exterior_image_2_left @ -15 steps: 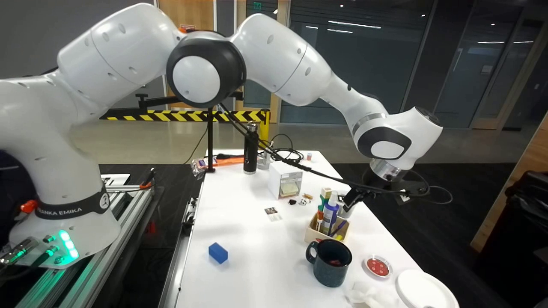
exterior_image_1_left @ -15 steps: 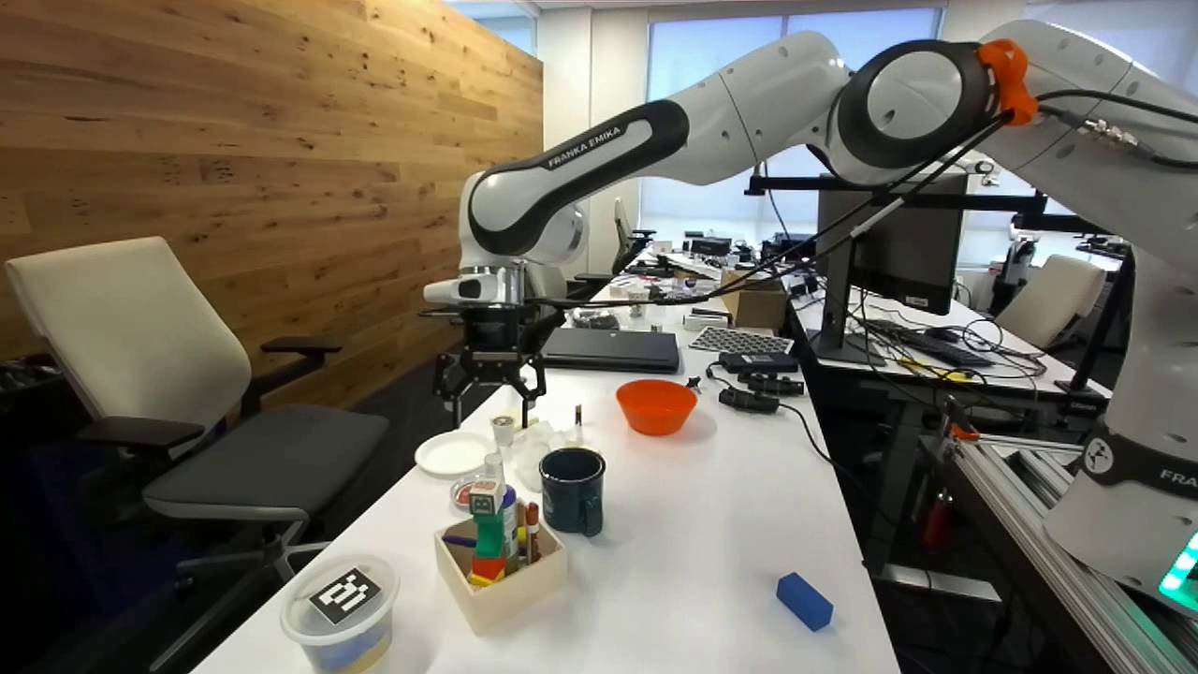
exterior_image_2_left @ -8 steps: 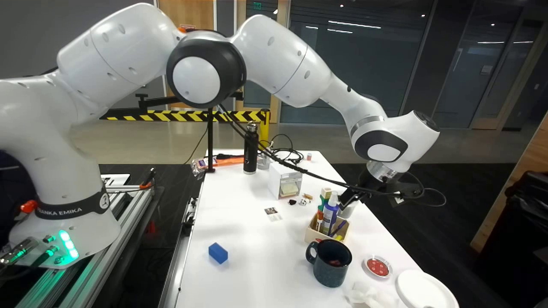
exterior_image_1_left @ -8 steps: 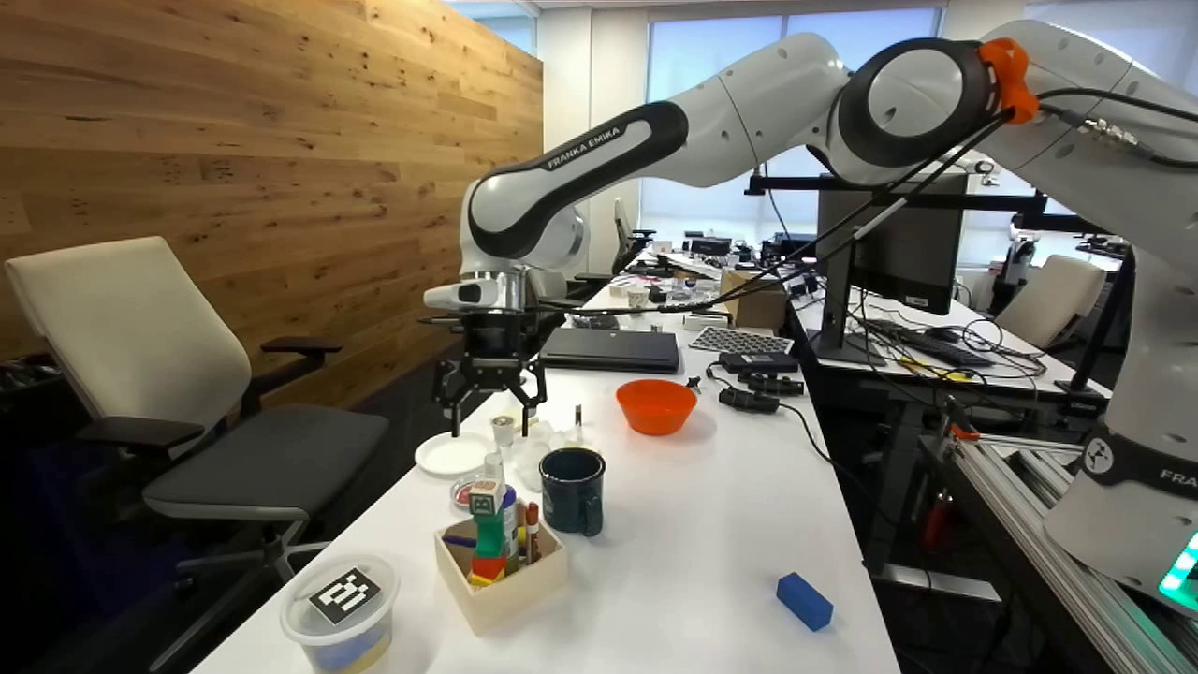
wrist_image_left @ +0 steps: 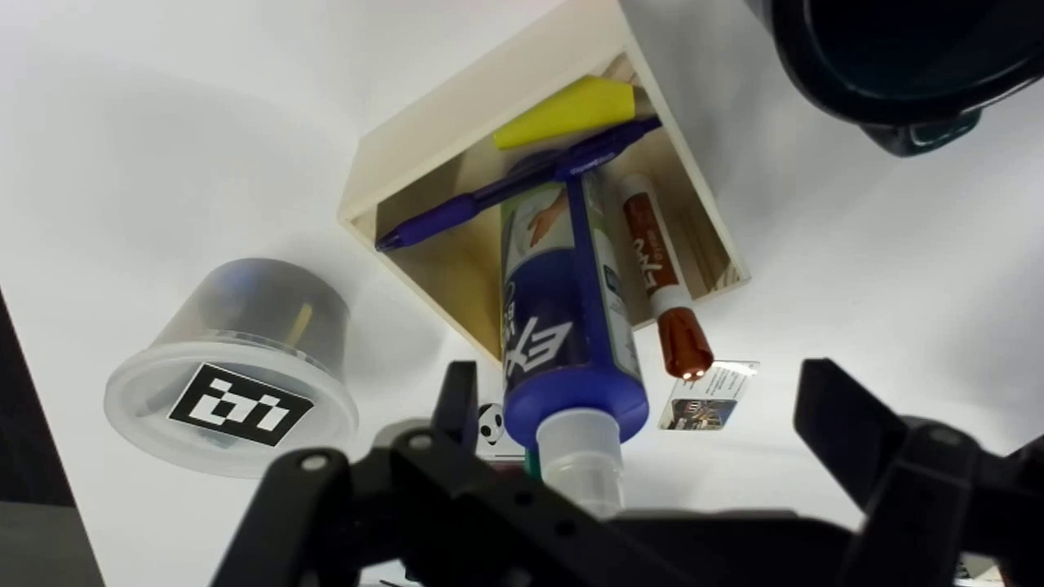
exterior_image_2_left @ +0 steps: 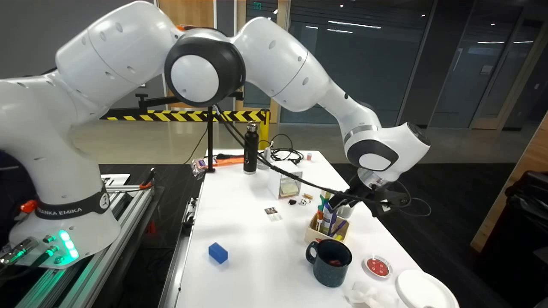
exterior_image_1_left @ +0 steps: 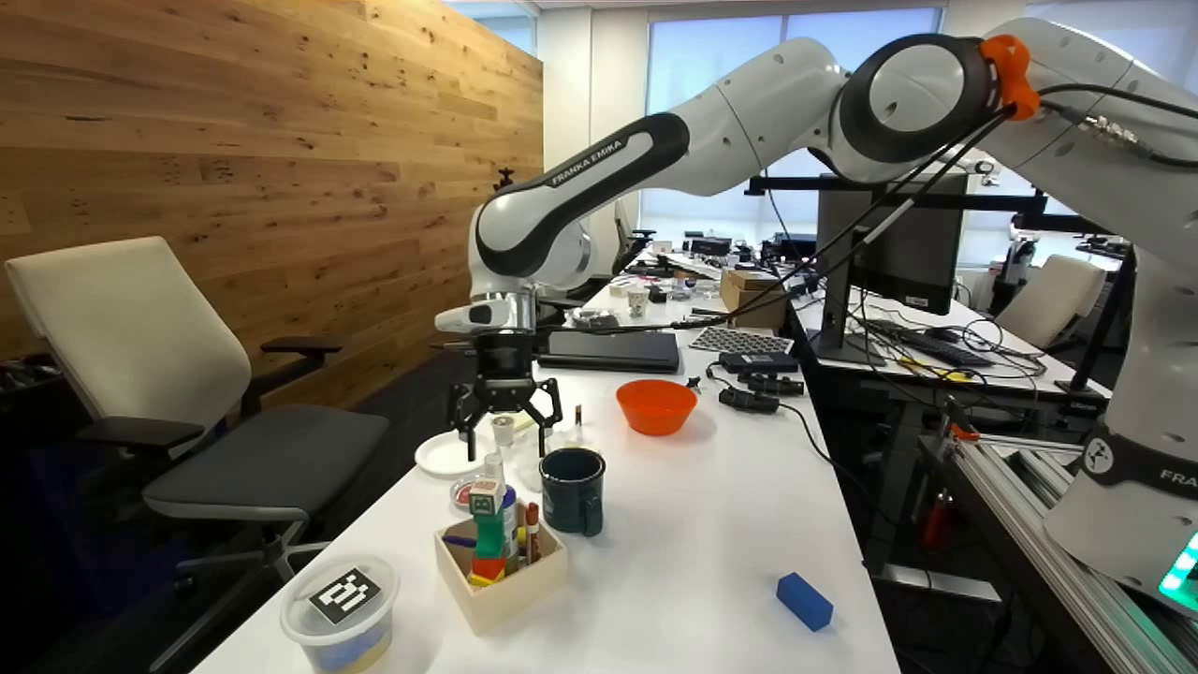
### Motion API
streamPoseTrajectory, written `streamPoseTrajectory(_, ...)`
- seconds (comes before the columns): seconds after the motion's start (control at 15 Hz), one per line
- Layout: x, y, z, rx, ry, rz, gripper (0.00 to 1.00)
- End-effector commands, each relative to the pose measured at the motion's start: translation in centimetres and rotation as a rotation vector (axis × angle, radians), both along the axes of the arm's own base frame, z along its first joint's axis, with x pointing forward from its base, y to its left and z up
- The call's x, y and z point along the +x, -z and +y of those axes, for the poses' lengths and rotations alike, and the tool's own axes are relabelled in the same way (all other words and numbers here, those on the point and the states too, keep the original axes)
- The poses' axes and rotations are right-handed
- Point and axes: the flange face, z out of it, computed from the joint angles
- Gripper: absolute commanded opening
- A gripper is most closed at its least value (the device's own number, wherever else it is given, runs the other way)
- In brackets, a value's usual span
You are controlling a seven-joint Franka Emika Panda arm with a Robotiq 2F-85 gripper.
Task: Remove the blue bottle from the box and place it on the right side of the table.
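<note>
The blue bottle [wrist_image_left: 571, 326], violet-blue with a clear cap, stands in the light-wood box [wrist_image_left: 481, 106] along with pens and markers. In an exterior view the bottle [exterior_image_1_left: 509, 520] is partly hidden by a stack of toy blocks; in an exterior view the fingers cover its top. My gripper [wrist_image_left: 648, 408] is open above the box, nothing held. In the wrist view the bottle's cap lies between the fingers, nearer the left one. An exterior view has the gripper [exterior_image_1_left: 506, 456] pointing down just behind the bottle. The white table [exterior_image_1_left: 683, 562] carries everything.
A dark mug [exterior_image_1_left: 573, 491] stands close beside the box. On its other side sits a clear tub [exterior_image_1_left: 342, 618] with a tag on the lid. A blue block [exterior_image_1_left: 804, 601], an orange bowl [exterior_image_1_left: 656, 407] and a white plate [exterior_image_1_left: 454, 454] also lie on the table.
The arm has come lower and closer to the box, bringing the open fingers over the bottle's top. Bottle, box and other objects have stayed put.
</note>
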Motion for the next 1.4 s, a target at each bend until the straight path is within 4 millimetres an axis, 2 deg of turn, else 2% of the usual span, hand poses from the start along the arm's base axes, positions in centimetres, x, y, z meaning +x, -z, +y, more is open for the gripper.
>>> streamPoseTrajectory(0.0, -1.1, -0.4, 0.8, 0.05, -0.015, 0.003, 1.0)
streamPoseTrajectory(0.47, -1.5, 0.4, 2.2, 0.077, -0.026, 0.022, 1.0)
streamPoseTrajectory(1.07, -0.8, 1.1, 2.0, 0.073, -0.029, 0.009, 1.0)
streamPoseTrajectory(1.2, -0.6, 0.3, 1.6, 0.065, -0.022, 0.002, 1.0)
streamPoseTrajectory(1.33, -0.7, 1.0, 2.1, 0.04, -0.022, 0.026, 1.0)
